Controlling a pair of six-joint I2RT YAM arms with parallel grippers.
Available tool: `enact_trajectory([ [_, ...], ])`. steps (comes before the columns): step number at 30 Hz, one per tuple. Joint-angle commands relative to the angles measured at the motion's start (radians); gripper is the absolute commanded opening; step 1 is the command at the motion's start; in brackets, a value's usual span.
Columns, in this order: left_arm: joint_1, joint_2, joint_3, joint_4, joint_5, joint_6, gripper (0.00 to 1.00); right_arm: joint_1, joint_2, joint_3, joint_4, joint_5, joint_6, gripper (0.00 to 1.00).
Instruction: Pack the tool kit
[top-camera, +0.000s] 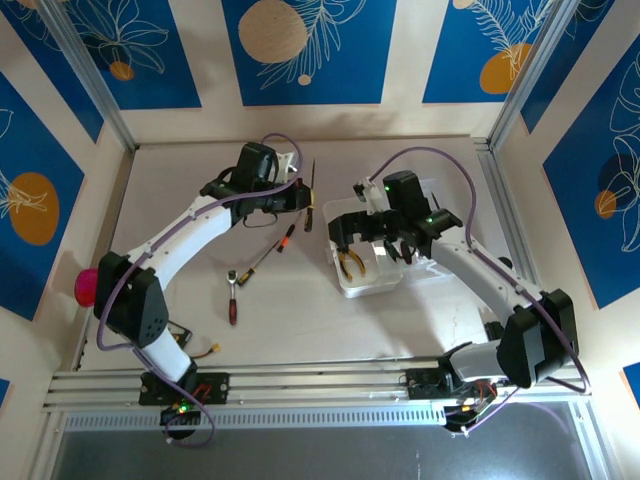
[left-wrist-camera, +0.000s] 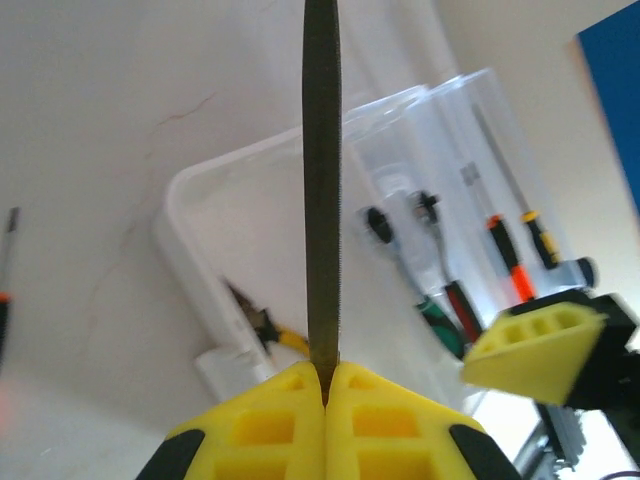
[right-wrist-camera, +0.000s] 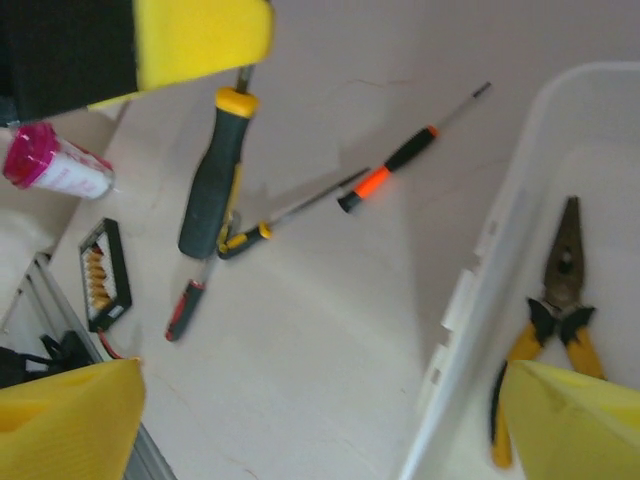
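Observation:
The tool kit is a clear hinged case (top-camera: 368, 283) lying open at centre right, with yellow-handled pliers (top-camera: 350, 262) in its tray. My left gripper (top-camera: 303, 200) is shut on a flat dark file (left-wrist-camera: 322, 180) that sticks straight out past the fingertips (left-wrist-camera: 290, 395), just left of the case. In the right wrist view the file's dark handle (right-wrist-camera: 210, 190) hangs under the left finger. My right gripper (right-wrist-camera: 320, 420) stands open over the case's left rim (right-wrist-camera: 478, 300), nothing between its jaws. The pliers (right-wrist-camera: 555, 310) lie beside its right finger. Several tools (left-wrist-camera: 450, 295) sit in the lid.
Loose on the table left of the case lie an orange-and-black screwdriver (right-wrist-camera: 395, 165), a small yellow-and-black one (right-wrist-camera: 245, 240), and a red-handled ratchet (top-camera: 232, 280). A black card with orange marks (right-wrist-camera: 105, 275) and a pink object (top-camera: 85, 287) sit near the left edge.

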Motion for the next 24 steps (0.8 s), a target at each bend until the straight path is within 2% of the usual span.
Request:
enact_trajectory([
  [1,-0.006,-0.031,0.004,0.108,0.090,-0.069,0.00,0.023,0.035,0.064,0.080,-0.036,0.042,0.86],
  [12,-0.016,-0.073,-0.061,0.165,0.111,-0.095,0.00,0.088,0.153,0.170,0.149,-0.022,0.082,0.57],
  [18,-0.015,-0.105,-0.097,0.186,0.112,-0.106,0.00,0.101,0.193,0.213,0.140,-0.017,0.090,0.24],
  [20,-0.015,-0.112,-0.102,0.193,0.115,-0.107,0.00,0.103,0.198,0.220,0.138,-0.020,0.088,0.18],
  [22,-0.015,-0.119,-0.105,0.197,0.116,-0.109,0.00,0.105,0.201,0.228,0.129,-0.018,0.089,0.07],
  [24,-0.015,-0.121,-0.104,0.197,0.117,-0.106,0.00,0.104,0.198,0.230,0.126,-0.014,0.087,0.00],
])
